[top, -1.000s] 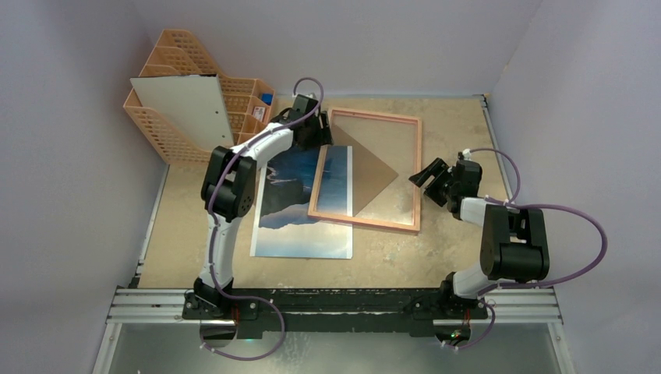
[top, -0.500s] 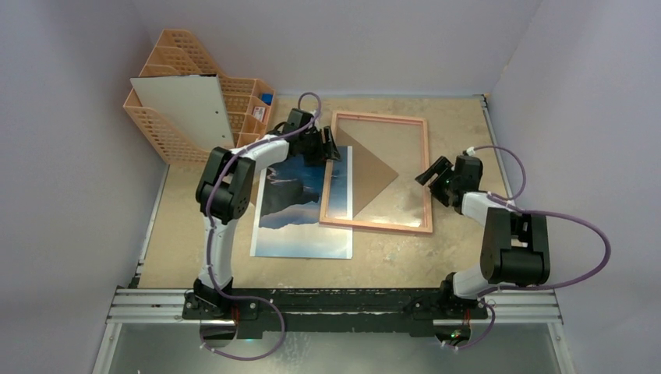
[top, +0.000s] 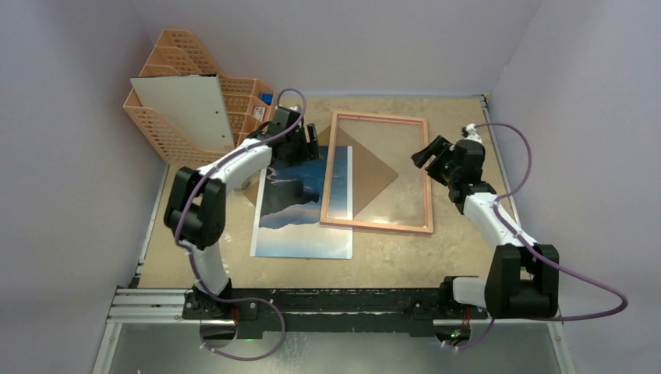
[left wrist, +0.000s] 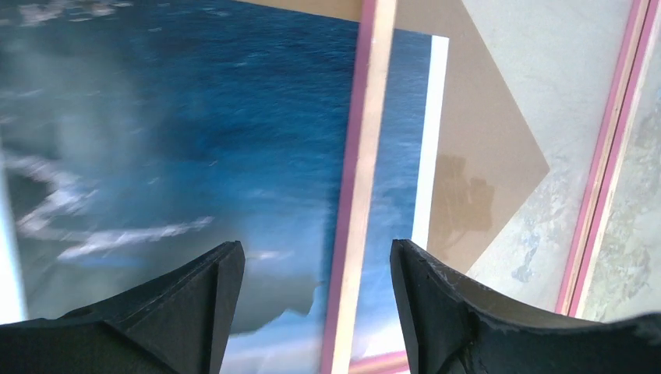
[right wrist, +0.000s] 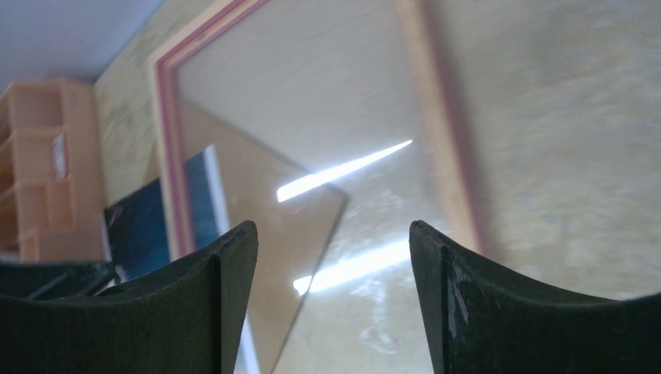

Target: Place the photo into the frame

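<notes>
With the left pincer spread and empty, aimed at the left rail of the frame, which overlaps the right edge of the photo on the table, and the right pincer equally spread by the right rail, I'd lift the frame clear first.

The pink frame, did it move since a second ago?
Yes. The frame slid right and straightened. The left arm's fingers backed off leftward, open; the right arm's fingers moved toward the table's far end. The photo and rack stayed put.
</notes>
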Available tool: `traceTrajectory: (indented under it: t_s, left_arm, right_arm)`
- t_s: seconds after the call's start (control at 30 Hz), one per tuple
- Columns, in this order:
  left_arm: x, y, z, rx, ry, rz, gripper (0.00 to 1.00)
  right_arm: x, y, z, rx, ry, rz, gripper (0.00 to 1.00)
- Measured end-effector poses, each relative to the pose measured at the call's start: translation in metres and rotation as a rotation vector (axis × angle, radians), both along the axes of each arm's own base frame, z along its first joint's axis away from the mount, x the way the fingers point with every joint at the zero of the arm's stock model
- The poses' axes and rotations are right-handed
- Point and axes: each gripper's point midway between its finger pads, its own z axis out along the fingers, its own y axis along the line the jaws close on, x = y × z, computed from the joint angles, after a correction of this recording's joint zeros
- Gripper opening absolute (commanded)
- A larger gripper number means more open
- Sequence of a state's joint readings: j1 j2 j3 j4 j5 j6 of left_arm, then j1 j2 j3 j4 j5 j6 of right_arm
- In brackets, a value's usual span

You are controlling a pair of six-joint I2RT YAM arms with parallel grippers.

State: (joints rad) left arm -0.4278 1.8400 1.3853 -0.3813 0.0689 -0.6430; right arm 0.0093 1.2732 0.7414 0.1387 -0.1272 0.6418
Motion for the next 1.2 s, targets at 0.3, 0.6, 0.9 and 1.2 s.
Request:
traceTrajectory:
  t_s: [0.3, 0.6, 0.9, 1.2]
  left_arm:
    - [-0.081, 0.077, 0.04, 0.093, -0.09, 0.189, 0.72]
    - [-0.162, 0.118, -0.026, 0.149, 0.08, 0.284, 0.72]
    - [-0.188, 0.137, -0.057, 0.188, 0.134, 0.356, 0.72]
    - [-0.191, 0.147, -0.084, 0.189, 0.102, 0.409, 0.72]
  right_arm:
    - [-0.08, 0.107, -0.007, 0.14, 0.033, 0.348, 0.73]
    - [-0.139, 0.132, -0.031, 0.213, 0.12, 0.475, 0.72]
    - [-0.183, 0.16, -0.065, 0.216, 0.261, 0.579, 0.71]
    - [-0.21, 0.177, -0.1, 0.188, 0.403, 0.611, 0.7]
